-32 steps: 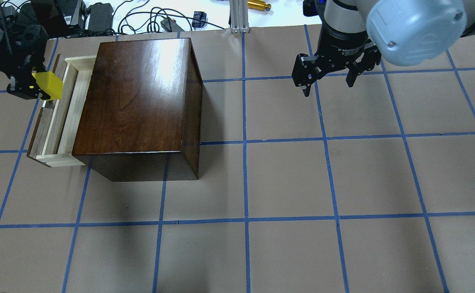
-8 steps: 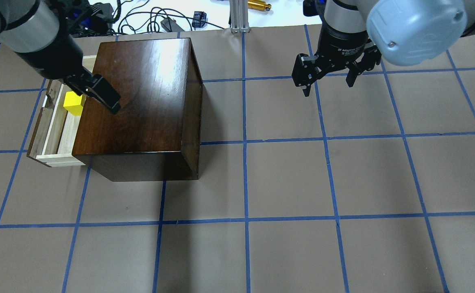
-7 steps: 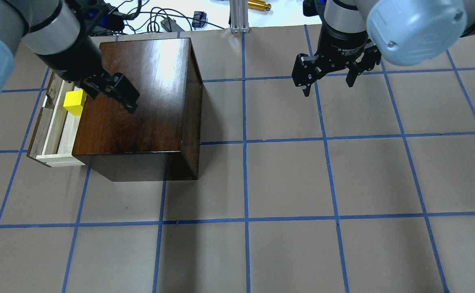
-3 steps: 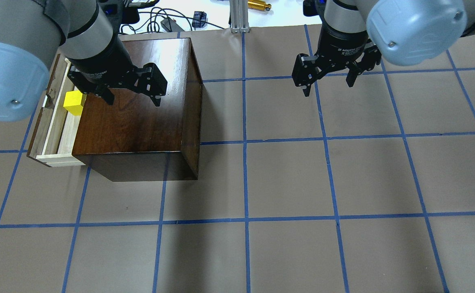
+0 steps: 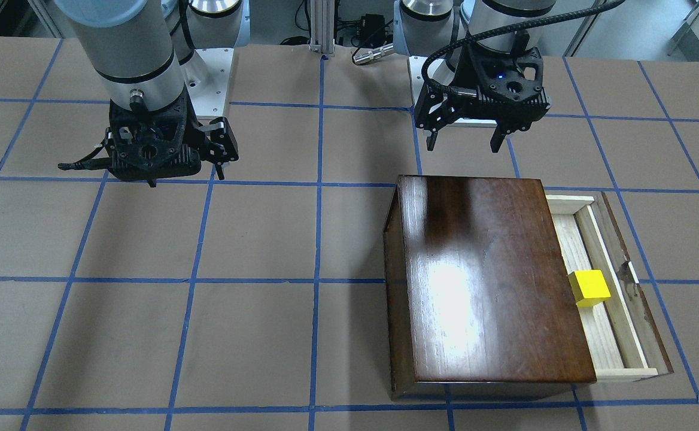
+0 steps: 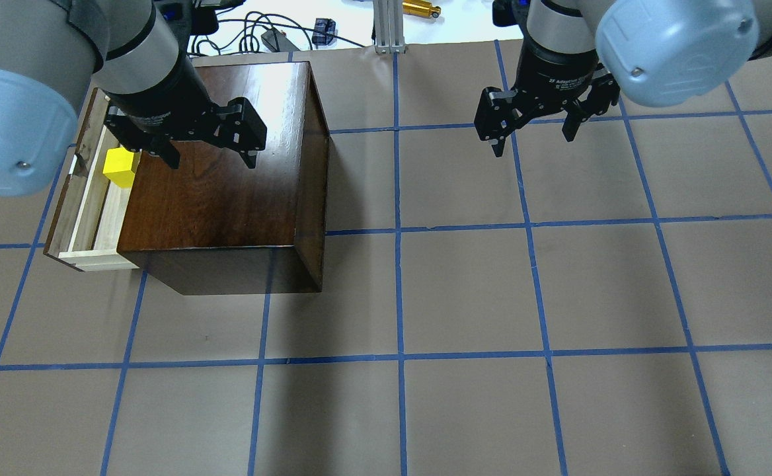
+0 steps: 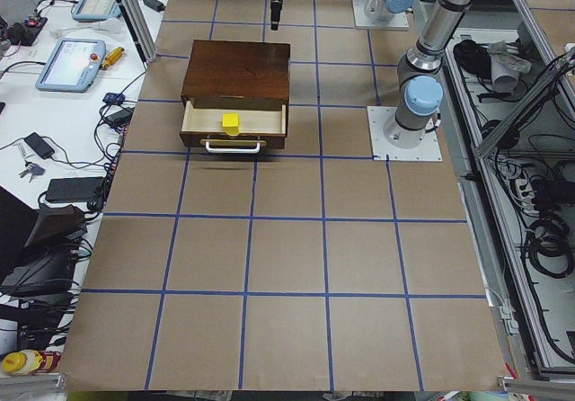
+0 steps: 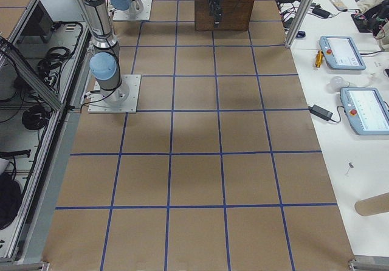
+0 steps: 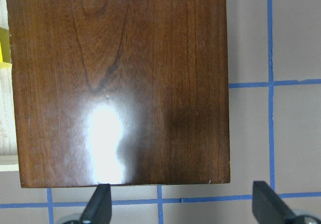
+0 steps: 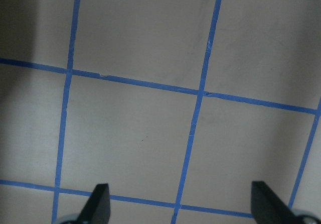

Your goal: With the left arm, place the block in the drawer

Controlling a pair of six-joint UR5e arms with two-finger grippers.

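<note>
The yellow block [image 6: 120, 168] lies inside the open drawer [image 6: 95, 218], free of any gripper; it also shows in the front view [image 5: 590, 288] and the exterior left view [image 7: 230, 123]. The drawer sticks out of the dark brown box [image 6: 227, 165]. My left gripper [image 6: 213, 162] is open and empty, hanging above the box top, beside the drawer. The left wrist view looks down on the box [image 9: 120, 83], with a sliver of the block [image 9: 4, 45] at its left edge. My right gripper [image 6: 533, 144] is open and empty, above the bare table far to the right.
Cables [image 6: 240, 30], a gold cylinder [image 6: 420, 8] and an aluminium post [image 6: 386, 26] lie along the table's far edge. Blue tape lines grid the brown table [image 6: 465, 291]. Teach pendants [image 8: 343, 43] lie on a side bench.
The left gripper held the block beside the drawer 4.6 s ago. It has let go, the block now rests in the drawer, and the gripper has swung over the box top. The right arm is still.
</note>
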